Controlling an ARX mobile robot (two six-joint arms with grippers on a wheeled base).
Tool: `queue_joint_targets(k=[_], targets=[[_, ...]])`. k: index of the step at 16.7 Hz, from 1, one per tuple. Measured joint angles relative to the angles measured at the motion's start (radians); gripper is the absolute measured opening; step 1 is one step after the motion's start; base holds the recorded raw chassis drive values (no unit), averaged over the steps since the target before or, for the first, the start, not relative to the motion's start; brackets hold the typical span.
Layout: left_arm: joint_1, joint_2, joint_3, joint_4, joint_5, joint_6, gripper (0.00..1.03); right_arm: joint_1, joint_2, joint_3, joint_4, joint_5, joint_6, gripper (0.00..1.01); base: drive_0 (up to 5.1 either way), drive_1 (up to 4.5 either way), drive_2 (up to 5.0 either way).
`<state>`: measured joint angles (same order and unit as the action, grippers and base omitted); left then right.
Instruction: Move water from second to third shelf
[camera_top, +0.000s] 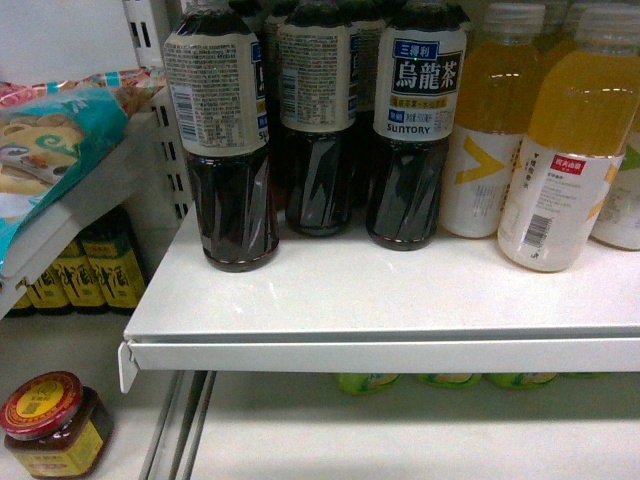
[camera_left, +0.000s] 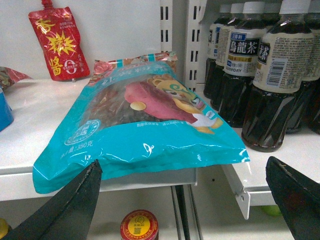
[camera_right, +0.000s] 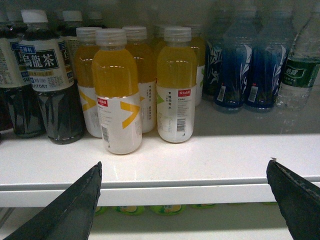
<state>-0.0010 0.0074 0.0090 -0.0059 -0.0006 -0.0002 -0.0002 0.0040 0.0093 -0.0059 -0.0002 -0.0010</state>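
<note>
While my head camera looks down at the white shelf (camera_top: 380, 300), I see it carries dark oolong tea bottles (camera_top: 415, 120) on the left and orange juice bottles (camera_top: 570, 150) on the right. From my left wrist camera, a big teal snack bag (camera_left: 145, 135) lies flat on the neighbouring shelf, overhanging its front edge, with a red sauce pouch (camera_left: 59, 42) leaning against the back wall. My right wrist camera shows blue drink bottles (camera_right: 245, 65) behind and right of the juice, and the water (camera_right: 300, 70) stands at the far right edge of that same shelf, just beside the blue bottles, only partly in view. Below, a red-lidded jar (camera_top: 52, 420) sits on a lower level. My left end effector (camera_left: 182, 200) is spread wide, grasping nothing; my right end effector (camera_right: 185, 200) is likewise released, in front of the shelf lip.
</note>
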Motion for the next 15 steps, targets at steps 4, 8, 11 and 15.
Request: queue_joint_targets(k=[4, 8, 11, 15], targets=[[0.0, 0.0, 0.0, 0.0, 0.0, 0.0, 0.98, 0.0, 0.0, 0.0, 0.001, 0.0, 0.0, 0.98, 0.0, 0.0, 0.0], [0.0, 0.0, 0.0, 0.0, 0.0, 0.0, 0.98, 0.0, 0.0, 0.0, 0.0, 0.0, 0.0, 0.98, 0.0, 0.0, 0.0], [0.0, 0.0, 0.0, 0.0, 0.0, 0.0, 0.98, 0.0, 0.0, 0.0, 0.001, 0.0, 0.0, 0.98, 0.0, 0.0, 0.0], [0.0, 0.0, 0.0, 0.0, 0.0, 0.0, 0.98, 0.0, 0.0, 0.0, 0.001, 0.0, 0.0, 0.98, 0.0, 0.0, 0.0]])
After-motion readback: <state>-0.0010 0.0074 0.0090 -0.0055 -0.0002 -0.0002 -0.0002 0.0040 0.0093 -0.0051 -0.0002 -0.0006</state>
